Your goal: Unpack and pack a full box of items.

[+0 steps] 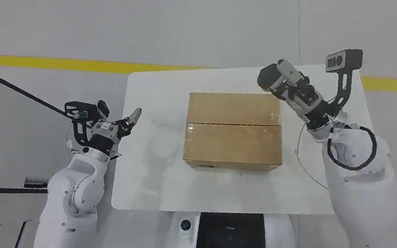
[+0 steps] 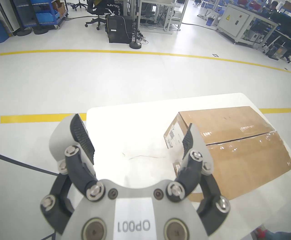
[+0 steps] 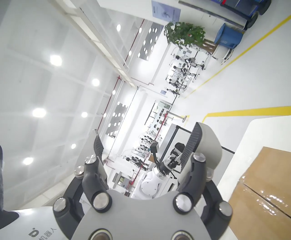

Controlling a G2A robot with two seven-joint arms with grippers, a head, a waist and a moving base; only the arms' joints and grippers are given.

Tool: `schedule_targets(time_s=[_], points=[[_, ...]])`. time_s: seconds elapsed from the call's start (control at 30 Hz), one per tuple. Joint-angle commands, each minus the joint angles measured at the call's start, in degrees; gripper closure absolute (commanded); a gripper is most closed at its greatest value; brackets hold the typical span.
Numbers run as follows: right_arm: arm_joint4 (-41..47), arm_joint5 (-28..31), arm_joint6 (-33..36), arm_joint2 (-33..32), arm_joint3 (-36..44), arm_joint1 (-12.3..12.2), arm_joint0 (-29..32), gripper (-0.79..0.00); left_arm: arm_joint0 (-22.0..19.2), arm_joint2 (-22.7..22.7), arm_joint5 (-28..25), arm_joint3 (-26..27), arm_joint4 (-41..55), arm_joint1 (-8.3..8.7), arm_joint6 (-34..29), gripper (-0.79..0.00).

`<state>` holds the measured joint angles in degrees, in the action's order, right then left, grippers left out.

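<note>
Cardboard box [image 1: 232, 129], flaps shut and seemingly taped along the seam, sits mid-table [image 1: 153, 176], flanked by the left gripper [image 1: 129, 122] and right gripper [image 1: 272, 78], both clear of it with jaws spread, probably poised for opening.

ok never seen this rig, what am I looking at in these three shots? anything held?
It is a two-armed robot at a white table. The top view looks down from above its arms. The other two come from a camera on each wrist, so each shows its own gripper up close. On the table sits one cardboard box, flaps closed, clear tape over the seam. The left gripper is open, beside the box's labelled end, not touching it. The right gripper is open too, near the opposite end, pointing out across the room. Nothing is held.
</note>
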<state>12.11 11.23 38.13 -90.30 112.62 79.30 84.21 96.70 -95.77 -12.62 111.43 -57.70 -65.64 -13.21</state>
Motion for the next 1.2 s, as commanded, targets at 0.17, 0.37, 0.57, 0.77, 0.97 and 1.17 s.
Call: schedule_targets(time_s=[0.17,0.37,0.57,0.77,0.97,1.17], points=[[4.6,0.1,0.4,-7.5,-3.8,-0.9,2.8,-0.785,0.0,0.0,0.0,0.0,0.0,0.00,0.0,-0.785],[2.5,0.5,-0.8,-9.5,-4.4,-1.2,3.4,-0.785,0.0,0.0,0.0,0.0,0.0,0.00,0.0,-0.785],[2.5,0.5,-0.8,-9.5,-4.4,-1.2,3.4,-0.785,0.0,0.0,0.0,0.0,0.0,0.00,0.0,-0.785],[5.3,-3.8,-1.0,-9.0,-6.4,-1.5,3.1,-0.785,-0.1,0.4,-9.4,1.1,0.5,0.18,7.1,-0.785],[6.3,-5.1,2.8,-11.1,-12.6,-2.2,5.7,-0.785,-2.0,2.9,-18.0,-1.9,19.7,0.37,-1.0,-0.785],[3.5,-6.9,5.3,-10.5,-14.9,-2.7,6.1,-0.785,-6.1,4.1,-18.6,1.7,19.5,0.97,-11.8,-0.785]])
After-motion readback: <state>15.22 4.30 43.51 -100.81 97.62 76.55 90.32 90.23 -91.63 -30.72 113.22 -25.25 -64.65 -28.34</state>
